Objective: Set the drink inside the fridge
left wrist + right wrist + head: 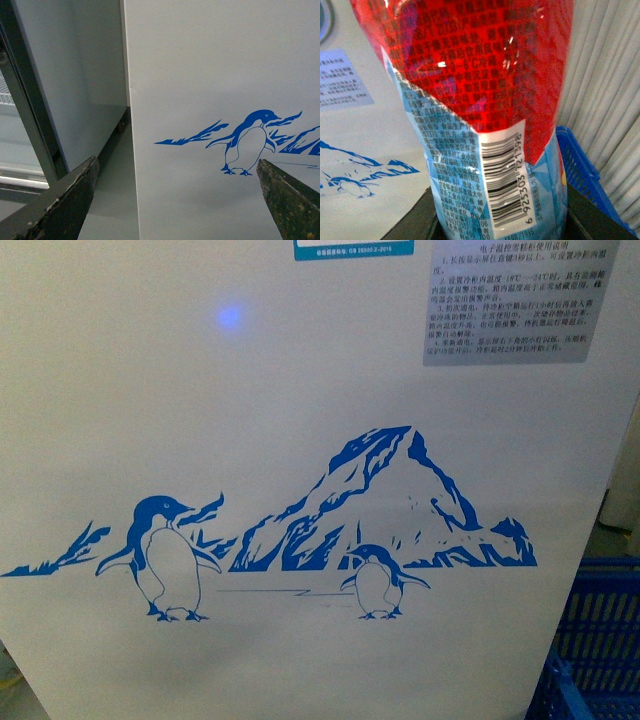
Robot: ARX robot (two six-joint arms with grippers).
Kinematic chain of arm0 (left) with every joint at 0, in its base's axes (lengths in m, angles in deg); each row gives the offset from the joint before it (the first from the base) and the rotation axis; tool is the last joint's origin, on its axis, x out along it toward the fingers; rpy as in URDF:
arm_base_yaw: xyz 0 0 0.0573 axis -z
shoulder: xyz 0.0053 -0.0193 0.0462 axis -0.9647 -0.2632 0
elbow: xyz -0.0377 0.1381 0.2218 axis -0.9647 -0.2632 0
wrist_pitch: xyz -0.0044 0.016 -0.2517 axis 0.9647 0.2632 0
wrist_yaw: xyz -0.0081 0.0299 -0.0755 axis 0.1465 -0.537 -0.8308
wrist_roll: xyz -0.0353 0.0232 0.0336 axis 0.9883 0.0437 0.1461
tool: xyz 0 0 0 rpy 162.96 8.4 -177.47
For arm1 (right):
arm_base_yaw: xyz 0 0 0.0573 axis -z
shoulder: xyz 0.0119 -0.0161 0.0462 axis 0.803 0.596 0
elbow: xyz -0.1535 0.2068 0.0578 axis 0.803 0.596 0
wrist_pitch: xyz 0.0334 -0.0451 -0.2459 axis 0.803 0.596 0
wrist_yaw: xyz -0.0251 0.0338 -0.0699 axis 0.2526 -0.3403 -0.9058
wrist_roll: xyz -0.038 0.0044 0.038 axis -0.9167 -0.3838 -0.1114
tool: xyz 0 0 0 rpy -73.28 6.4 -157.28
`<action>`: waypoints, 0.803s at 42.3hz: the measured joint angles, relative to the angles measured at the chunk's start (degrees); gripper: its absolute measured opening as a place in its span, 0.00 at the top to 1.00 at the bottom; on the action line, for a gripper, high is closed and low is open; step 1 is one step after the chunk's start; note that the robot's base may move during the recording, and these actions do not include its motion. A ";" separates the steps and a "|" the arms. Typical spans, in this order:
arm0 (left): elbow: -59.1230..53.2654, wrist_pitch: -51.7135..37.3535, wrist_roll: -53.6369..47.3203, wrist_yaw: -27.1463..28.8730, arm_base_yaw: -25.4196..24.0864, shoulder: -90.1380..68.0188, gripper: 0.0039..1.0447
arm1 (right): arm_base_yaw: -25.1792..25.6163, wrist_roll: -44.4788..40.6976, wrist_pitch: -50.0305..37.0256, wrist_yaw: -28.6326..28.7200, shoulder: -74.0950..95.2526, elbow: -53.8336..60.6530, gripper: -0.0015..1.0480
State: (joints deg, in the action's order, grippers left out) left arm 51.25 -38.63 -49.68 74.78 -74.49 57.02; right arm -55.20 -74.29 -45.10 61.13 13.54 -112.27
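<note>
Right tool point(502, 226) pinches the drink point(485, 100) between its two dark fingers point(415, 222), gripping near the barcode end of the label. Left tool point(175, 200) is spread wide with nothing in it. It faces the fridge point(300, 390) front panel, beside the grey cabinet point(75, 75). You hold the drink in the air before the penguin drawing point(165, 560), with the blue crate point(600, 640) off to the right.

Caution: no view shows the fridge opening. If you advance before rising, the drink may strike the front panel or the rim. The glossy label may slip, and a grip near one end lets the drink pivot.

The drink's long axis runs out from the tool, crosswise to the pinch. The cap is out of view, so you cannot tell which end leads.
</note>
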 joint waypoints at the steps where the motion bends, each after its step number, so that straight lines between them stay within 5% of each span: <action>1: 0.00 0.00 -0.02 0.00 0.00 0.00 0.08 | -0.15 0.00 0.00 -0.37 -1.03 0.20 0.60; 17: 0.00 0.00 0.00 0.00 0.00 0.00 0.08 | 4.74 -0.33 -5.03 0.26 -5.86 4.98 0.60; 34: 0.00 0.00 -0.02 0.02 0.00 0.00 0.08 | 0.98 -2.16 -8.48 -1.33 -7.21 8.68 0.60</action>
State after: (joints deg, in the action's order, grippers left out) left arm 51.25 -38.63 -49.70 74.80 -74.49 57.02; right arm -54.21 -76.45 -53.58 59.79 6.33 -103.60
